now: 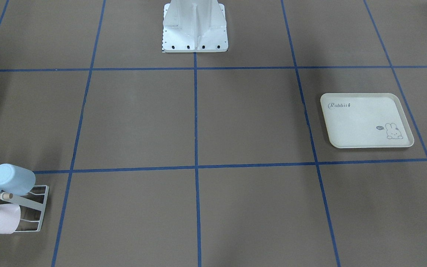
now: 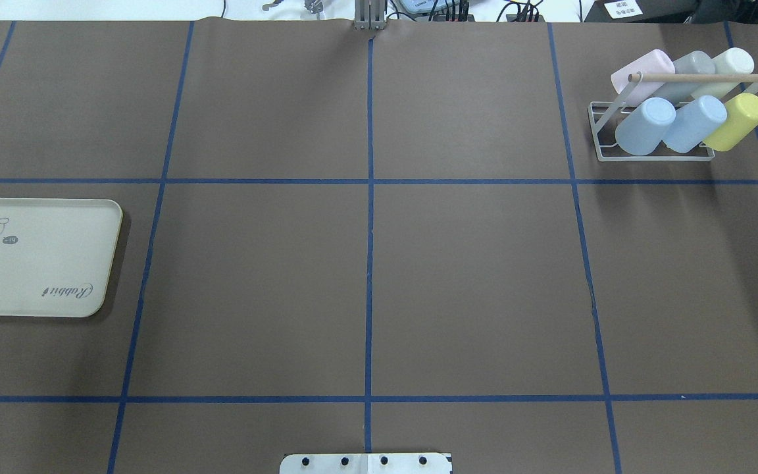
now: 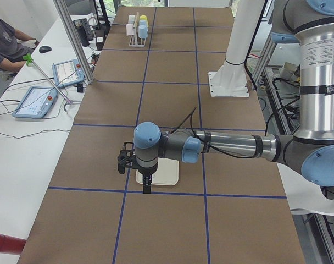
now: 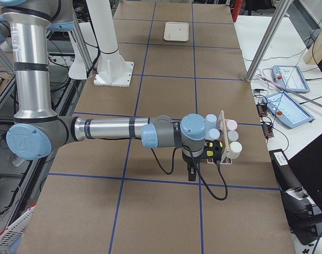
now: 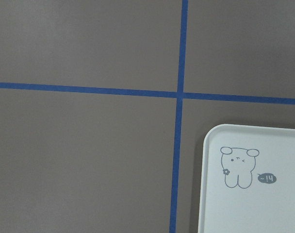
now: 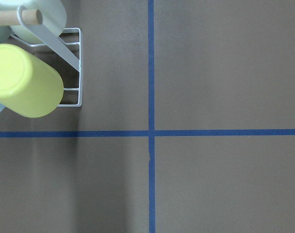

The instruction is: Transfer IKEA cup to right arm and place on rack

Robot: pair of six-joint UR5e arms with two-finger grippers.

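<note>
Several IKEA cups lie tilted on the white wire rack (image 2: 655, 158) at the table's far right corner, among them a yellow cup (image 2: 737, 120), a blue cup (image 2: 645, 125) and a pink cup (image 2: 642, 72). In the right wrist view the yellow cup (image 6: 26, 80) and the rack's corner (image 6: 79, 68) sit at the upper left. The right arm (image 4: 113, 129) reaches out, its gripper (image 4: 191, 172) pointing down just beside the rack (image 4: 222, 132). My left gripper (image 3: 146, 184) hangs just beyond the left end of the tray (image 3: 167, 173). I cannot tell whether either gripper is open or shut.
The cream rabbit-print tray (image 2: 37, 257) lies bare at the table's left side. Blue tape lines grid the brown table. The robot's white base (image 1: 195, 26) stands mid-edge. A person (image 3: 5, 38) sits at a side bench with tablets (image 3: 35, 102).
</note>
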